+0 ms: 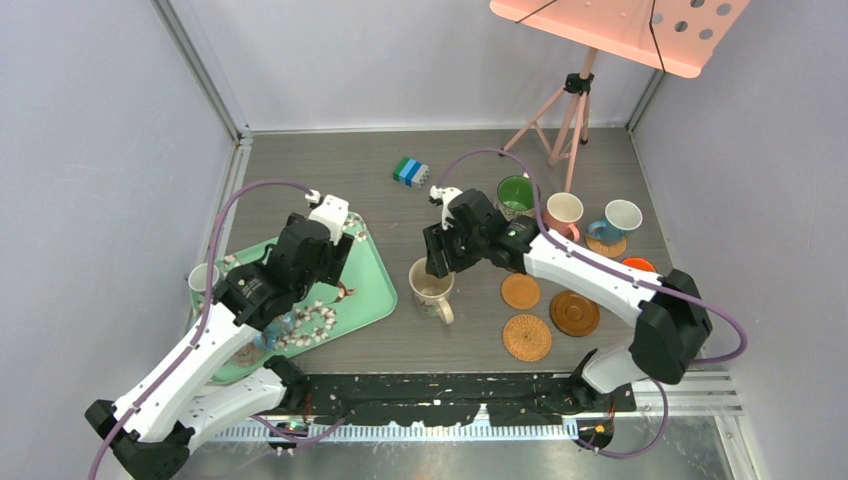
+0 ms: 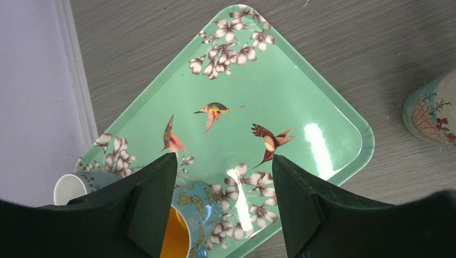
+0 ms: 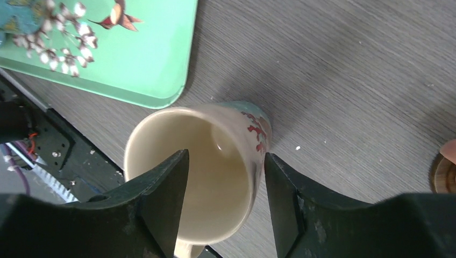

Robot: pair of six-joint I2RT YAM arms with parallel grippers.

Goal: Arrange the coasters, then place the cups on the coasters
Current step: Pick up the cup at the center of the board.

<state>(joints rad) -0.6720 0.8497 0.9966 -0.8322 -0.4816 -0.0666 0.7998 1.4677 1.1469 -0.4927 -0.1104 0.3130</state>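
Right wrist: right pincer (image 3: 226,204) apart astride cream cup (image 3: 196,172) wall, left pincer (image 2: 225,207) apart.

Through the left wrist camera I see my left gripper (image 2: 225,207) with its two dark fingers (image 2: 153,207) standing apart and nothing between them but the mint-green tray (image 2: 301,97) below. The tray lies cornerwise, printed with hummingbirds and pale blossoms. Just under my left-hand finger a blue butterfly mug (image 2: 191,223) stands upright on the tray, its orange inside partly hidden by that finger. Beyond it, further out on the same side, a white cup (image 2: 72,185) shows its open mouth. Well off past my other finger, a painted mug (image 2: 433,115) stands on the grey table (image 2: 387,48).
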